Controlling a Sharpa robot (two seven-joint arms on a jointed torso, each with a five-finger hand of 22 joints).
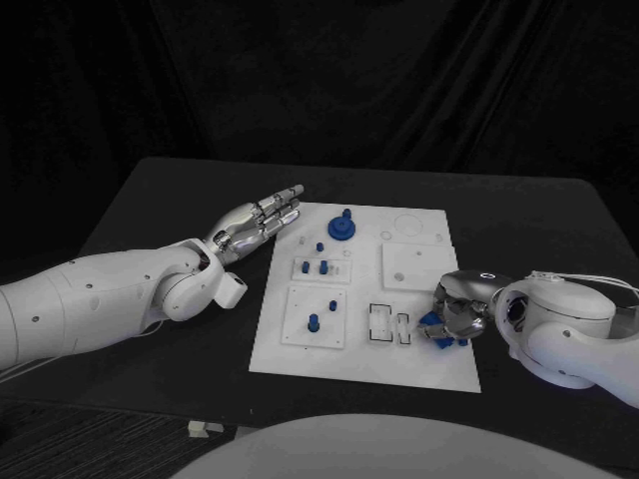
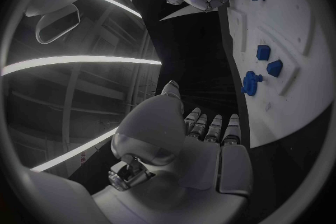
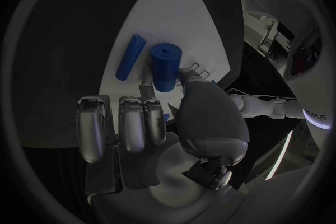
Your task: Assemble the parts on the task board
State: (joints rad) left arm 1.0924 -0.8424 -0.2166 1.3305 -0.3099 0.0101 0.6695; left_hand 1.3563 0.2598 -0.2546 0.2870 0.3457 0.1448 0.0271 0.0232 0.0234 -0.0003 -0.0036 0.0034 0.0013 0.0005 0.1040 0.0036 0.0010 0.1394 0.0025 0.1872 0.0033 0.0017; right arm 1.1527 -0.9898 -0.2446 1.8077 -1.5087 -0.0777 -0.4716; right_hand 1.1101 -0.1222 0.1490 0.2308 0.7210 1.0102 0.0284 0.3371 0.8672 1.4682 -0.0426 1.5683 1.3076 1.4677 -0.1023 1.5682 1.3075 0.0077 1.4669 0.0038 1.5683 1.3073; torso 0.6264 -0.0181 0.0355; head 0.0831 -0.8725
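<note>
The white task board [image 1: 406, 344] lies mid-table. A blue round part [image 1: 342, 228] stands at its far end, and small blue pegs [image 1: 313, 267] sit in the left-hand plates. My right hand [image 1: 461, 307] hovers low over the board's right edge, its fingers curled around blue pieces [image 1: 437, 334]. In the right wrist view its thumb tip [image 3: 187, 75] presses a thick blue cylinder [image 3: 166, 65], with a thin blue rod [image 3: 131, 56] lying beside it on the board. My left hand [image 1: 263, 218] is held flat with straight fingers, left of the board and holding nothing.
A square white plate [image 1: 413, 264] and two slotted frames [image 1: 388, 324] sit on the board near my right hand. Bare black table [image 1: 162, 210] surrounds the board. The left wrist view shows the board [image 2: 294, 61] with blue pegs [image 2: 262, 52] beside my flat fingers.
</note>
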